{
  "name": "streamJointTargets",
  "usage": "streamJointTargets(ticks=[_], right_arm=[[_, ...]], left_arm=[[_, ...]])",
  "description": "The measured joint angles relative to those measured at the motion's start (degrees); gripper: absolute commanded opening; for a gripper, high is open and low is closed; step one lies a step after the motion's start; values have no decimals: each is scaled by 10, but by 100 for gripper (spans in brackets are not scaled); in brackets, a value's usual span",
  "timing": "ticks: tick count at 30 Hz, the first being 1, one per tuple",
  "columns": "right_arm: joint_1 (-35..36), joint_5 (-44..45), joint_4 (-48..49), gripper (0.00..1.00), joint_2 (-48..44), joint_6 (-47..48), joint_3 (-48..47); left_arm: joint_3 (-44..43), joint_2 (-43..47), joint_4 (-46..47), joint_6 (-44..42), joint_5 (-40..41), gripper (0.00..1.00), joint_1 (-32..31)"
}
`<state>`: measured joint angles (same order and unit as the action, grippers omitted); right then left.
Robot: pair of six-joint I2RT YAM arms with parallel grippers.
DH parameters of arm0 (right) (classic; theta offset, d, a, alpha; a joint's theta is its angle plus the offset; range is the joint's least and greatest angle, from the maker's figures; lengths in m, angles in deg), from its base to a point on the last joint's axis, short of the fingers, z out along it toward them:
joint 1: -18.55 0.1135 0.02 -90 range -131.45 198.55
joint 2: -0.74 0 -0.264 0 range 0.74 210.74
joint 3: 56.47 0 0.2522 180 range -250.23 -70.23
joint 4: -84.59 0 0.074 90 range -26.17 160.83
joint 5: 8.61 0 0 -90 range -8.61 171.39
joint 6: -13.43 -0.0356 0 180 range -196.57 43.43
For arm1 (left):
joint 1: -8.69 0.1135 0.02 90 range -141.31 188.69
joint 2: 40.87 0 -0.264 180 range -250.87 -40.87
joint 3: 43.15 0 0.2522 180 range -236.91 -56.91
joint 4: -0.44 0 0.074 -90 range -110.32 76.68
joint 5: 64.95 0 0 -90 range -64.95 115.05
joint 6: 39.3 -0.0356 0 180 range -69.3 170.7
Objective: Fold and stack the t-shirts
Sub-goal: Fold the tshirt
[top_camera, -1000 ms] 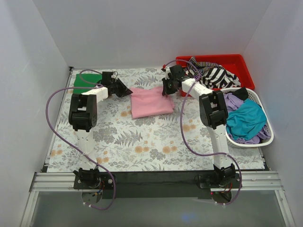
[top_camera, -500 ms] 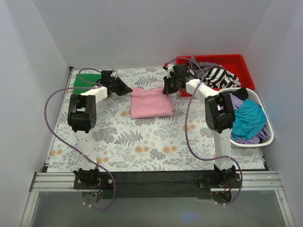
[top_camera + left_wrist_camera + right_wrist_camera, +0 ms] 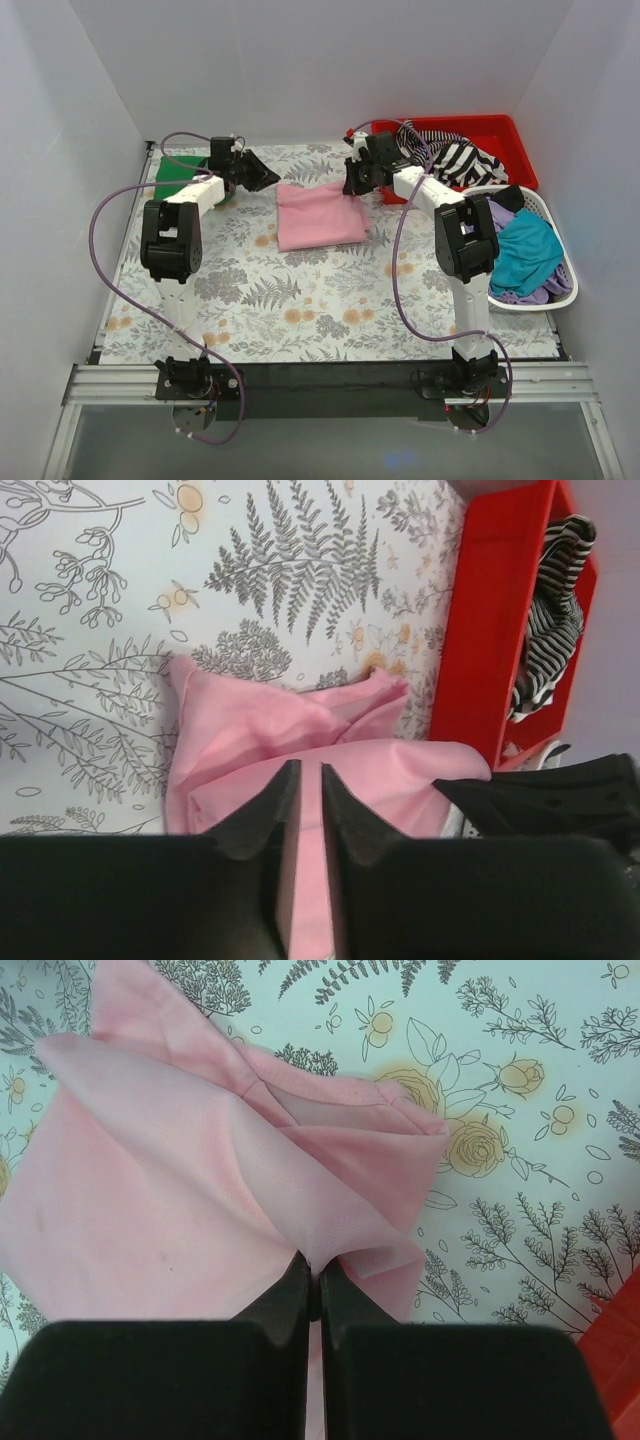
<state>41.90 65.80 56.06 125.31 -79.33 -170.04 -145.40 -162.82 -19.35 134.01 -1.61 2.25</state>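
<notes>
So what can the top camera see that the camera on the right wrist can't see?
Only the top camera shows the green shirt, the striped shirt and the white basket holding a teal shirt. Only the right wrist camera shows, up close, the right gripper pinching a fold of the pink shirt. Both show the pink shirt, the flowery table cover and the red bin.

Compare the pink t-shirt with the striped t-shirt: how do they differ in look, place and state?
The pink t-shirt is plain; the striped t-shirt is black and white. The pink one lies on the table, the striped one in the red bin. The pink one is folded roughly square, its fold pinched by the right gripper; the striped one is a crumpled heap, untouched. Both are soft cloth.
</notes>
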Motion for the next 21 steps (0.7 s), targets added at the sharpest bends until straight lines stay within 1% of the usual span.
streamJointTargets(ticks=[2,4,15,21], right_arm=[[0,0,0,1,1,0,0],[0,0,0,1,2,0,0],[0,0,0,1,4,-1,0],[0,0,0,1,5,-2,0]], left_arm=[[-6,0,1,-4,1,27,0],[-4,-1,-4,-7,3,31,0],[43,-6,-32,-37,19,31,0],[47,-6,-38,-45,20,30,0]])
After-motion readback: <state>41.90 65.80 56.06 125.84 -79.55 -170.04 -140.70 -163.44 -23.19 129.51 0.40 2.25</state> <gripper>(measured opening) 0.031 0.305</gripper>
